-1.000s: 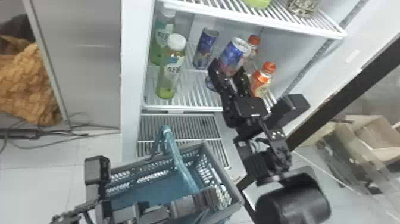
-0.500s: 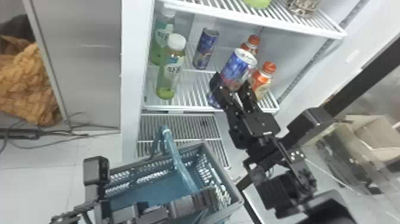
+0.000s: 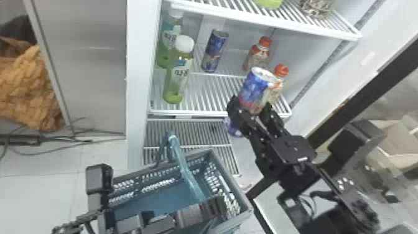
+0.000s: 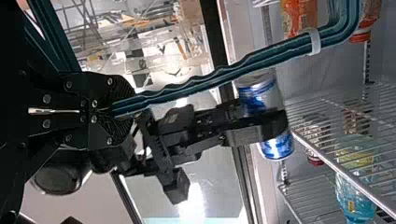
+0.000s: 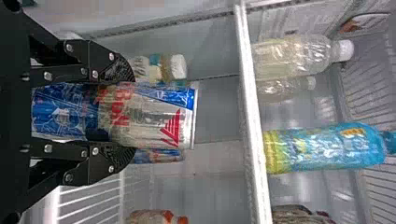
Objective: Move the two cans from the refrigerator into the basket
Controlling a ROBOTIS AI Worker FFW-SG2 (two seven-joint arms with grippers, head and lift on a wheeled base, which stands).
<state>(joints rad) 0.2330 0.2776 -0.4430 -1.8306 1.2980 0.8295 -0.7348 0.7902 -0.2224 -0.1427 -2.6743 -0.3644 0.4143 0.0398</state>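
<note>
A rumpled orange-brown bundle lies beside a gray panel at far left, with dark cables trailing over the pale floor. Near the bottom of the scene, the left gripper pinches the teal handle of the blue basket, its jaws drawn almost together on the narrow grip. The basket sits in front of the open refrigerator, its near part cut off by the head view's bottom edge and covered by the left arm. Inside, two green bottles with white caps stand at the left of the wire shelf, the front bottle partly hiding the rear one. To their right, the second can stands upright on the same shelf. Farther right, the right gripper clasps the blue-and-silver can at the shelf's front edge, jaws parted to the can's width with a finger on either side. That can tilts in the head view and partly hides an orange-capped bottle; another stands nearby. Items on the upper shelf are cropped at the top. Cardboard boxes, hard to make out, fill the background at right.
</note>
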